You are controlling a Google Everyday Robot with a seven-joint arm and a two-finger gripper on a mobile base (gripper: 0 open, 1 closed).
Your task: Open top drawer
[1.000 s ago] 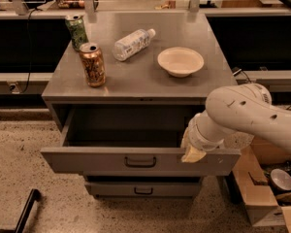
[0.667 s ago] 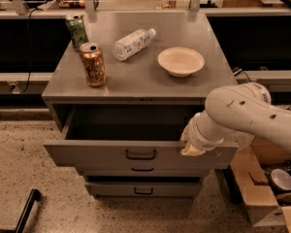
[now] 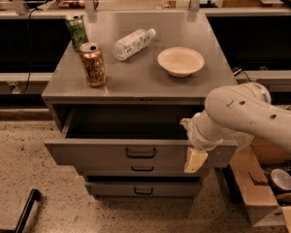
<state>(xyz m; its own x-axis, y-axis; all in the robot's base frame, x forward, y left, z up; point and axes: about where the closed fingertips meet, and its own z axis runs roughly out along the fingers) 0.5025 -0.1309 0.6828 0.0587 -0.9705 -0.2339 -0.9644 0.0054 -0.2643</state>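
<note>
Table (image 3: 150,84), left to right: green can (image 3: 76,30) upright at the back, gold can (image 3: 92,64) upright just in front of it, bottle (image 3: 132,43) on its side, bowl (image 3: 180,61).

Under the tabletop we see the top drawer (image 3: 87,154) standing part-way out, with its dark interior showing. The black handle (image 3: 140,153) at the centre of the front has nothing on it. Beneath sit the middle drawer (image 3: 111,169) and bottom drawer (image 3: 111,189), both with shorter fronts.

The pincer (image 3: 195,159) is at the right end of the top drawer's front, against its upper edge, with the arm coming in from the right. It is fully open, and does not have hold of the front. A box (image 3: 254,188) sits on the floor at far right.

Handling, our judgement: sheet metal, so stiff and fairly heavy. It likely slides on runners, and the smooth front could be slippery. A pull at the right end may skew it and make it bind. The centre handle offers the most even hold. We would pull straight and steadily, since a jerk could shake the upright cans.
</note>
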